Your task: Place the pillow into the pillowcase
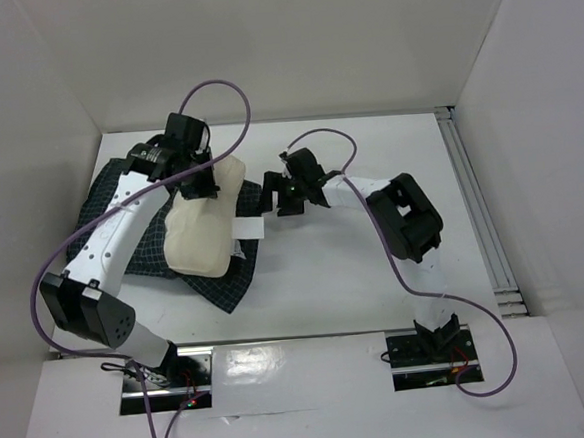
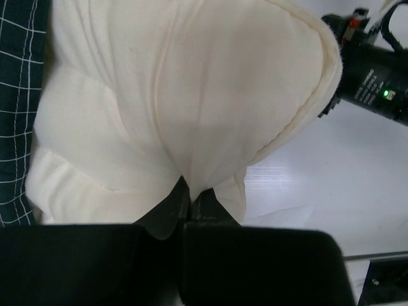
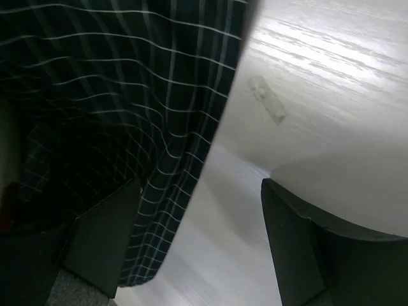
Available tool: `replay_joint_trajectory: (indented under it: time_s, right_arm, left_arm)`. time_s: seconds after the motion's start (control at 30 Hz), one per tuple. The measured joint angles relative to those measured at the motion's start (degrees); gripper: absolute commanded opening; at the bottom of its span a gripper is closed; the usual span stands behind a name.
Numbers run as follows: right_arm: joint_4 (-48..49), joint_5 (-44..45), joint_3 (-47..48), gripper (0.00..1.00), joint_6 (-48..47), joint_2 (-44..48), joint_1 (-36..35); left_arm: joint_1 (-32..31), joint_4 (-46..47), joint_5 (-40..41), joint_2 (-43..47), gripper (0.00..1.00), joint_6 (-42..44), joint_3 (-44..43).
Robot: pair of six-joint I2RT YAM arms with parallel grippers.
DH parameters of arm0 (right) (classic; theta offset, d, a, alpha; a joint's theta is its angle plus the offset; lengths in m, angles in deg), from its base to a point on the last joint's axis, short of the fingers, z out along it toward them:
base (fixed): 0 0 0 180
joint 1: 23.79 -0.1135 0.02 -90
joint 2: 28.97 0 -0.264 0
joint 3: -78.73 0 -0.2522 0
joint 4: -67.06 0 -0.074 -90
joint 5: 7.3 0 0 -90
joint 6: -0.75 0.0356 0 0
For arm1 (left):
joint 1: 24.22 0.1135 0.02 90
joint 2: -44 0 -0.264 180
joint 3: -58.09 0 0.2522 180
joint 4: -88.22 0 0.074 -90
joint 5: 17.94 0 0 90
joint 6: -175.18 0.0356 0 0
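Over the table [image 1: 377, 293], our left gripper [image 2: 188, 191], arm stretched forward, clamps a fold of the pillow [image 2: 191, 95]; our right gripper [image 3: 201, 236], elbow bent, holds its jaws wide beside the pillowcase [image 3: 115, 95].

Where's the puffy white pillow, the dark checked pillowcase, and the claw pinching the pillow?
Soft cream-white quilted pillow [image 1: 205, 230]: top view, its middle.
Dark navy grid-checked cloth pillowcase [image 1: 225, 289]: top view, its near corner.
Left gripper [image 2: 189, 191]: left wrist view, between fingertips shut on the pillow.
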Motion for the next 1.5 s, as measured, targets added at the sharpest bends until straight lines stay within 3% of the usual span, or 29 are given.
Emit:
replay_joint_trajectory:
  time_s: [0.27, 0.37, 0.47, 0.63, 0.67, 0.7, 0.87, 1.0, 1.13, 1.27, 1.4, 1.5]
  right_arm:
    - [9.5, -8.6, 1.6, 0.83, 4.3, -3.9, -0.6]
    - [6.3, -6.5, 10.9, 0.83, 3.0, -9.8, -2.0]
    - [1.0, 0.1, 20.5, 0.77, 1.4, -14.1, -4.4]
    - [-4.4, 8.3, 25.4, 0.22, -0.1, -17.0, -7.6]
    - [-4.5, 8.8, 25.4, 0.04, 0.2, -17.4, -8.0]
    - [-4.5, 9.2, 25.5, 0.00, 0.1, -17.5, -8.1]
    - [-4.1, 9.8, 24.7, 0.00, 1.0, -17.2, -8.0]
    - [-2.8, 8.9, 17.4, 0.00, 1.4, -11.9, -7.0]
    - [-1.0, 4.5, 8.1, 0.00, 3.1, 1.1, -2.3]
    - [2.5, 3.0, 7.6, 0.00, 3.0, 17.1, 2.5]
    - [3.2, 3.8, 3.2, 0.00, 1.6, 31.8, 1.3]
    - [3.3, 5.4, -3.6, 0.00, 1.3, 37.4, 1.4]
  left_arm:
    - [1.4, -0.2, -4.4, 0.0, 0.00, 0.2, 1.9]
    - [1.8, -0.2, -5.2, 0.0, 0.00, 0.2, 1.9]
    - [2.0, -0.2, -5.5, 0.0, 0.00, 0.3, 1.9]
    - [2.8, 0.0, -6.4, 0.3, 0.00, 1.0, 1.9]
    - [3.1, 0.0, -6.6, 0.4, 0.00, 1.0, 1.9]
    - [3.3, 0.0, -6.8, 0.6, 0.00, 1.0, 1.9]
    - [4.1, 1.0, -7.5, 1.8, 0.00, 1.0, 3.0]
    - [4.3, 1.7, -8.0, 2.2, 0.00, 1.1, 4.1]
    - [4.2, 1.7, -8.2, 1.9, 0.00, 1.3, 3.7]
    - [2.6, 1.9, -5.8, -3.0, 0.00, 1.2, -1.6]
    - [-1.3, 4.4, -8.1, -11.9, 0.00, 0.1, -10.2]
    - [-4.1, 6.5, -9.1, -13.2, 0.00, -0.3, -10.3]
